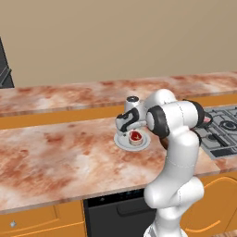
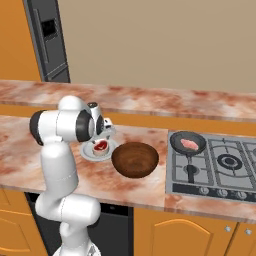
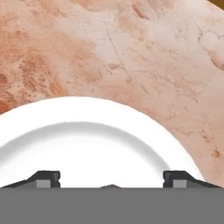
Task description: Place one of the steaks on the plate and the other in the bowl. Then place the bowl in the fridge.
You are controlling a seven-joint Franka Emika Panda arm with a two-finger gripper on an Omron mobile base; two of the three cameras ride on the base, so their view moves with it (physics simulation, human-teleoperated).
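On the plate lies the red steak beneath the wide-spread pincer; rightward, a pan holds the pink steak.

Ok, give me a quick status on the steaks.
Gripper open over the plate. Red steak on it, pink steak in pan, bowl empty. Nothing in the way.

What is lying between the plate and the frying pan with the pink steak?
In the right base view, the bowl sits between the plate and the frying pan, close beside the plate; then bare counter.
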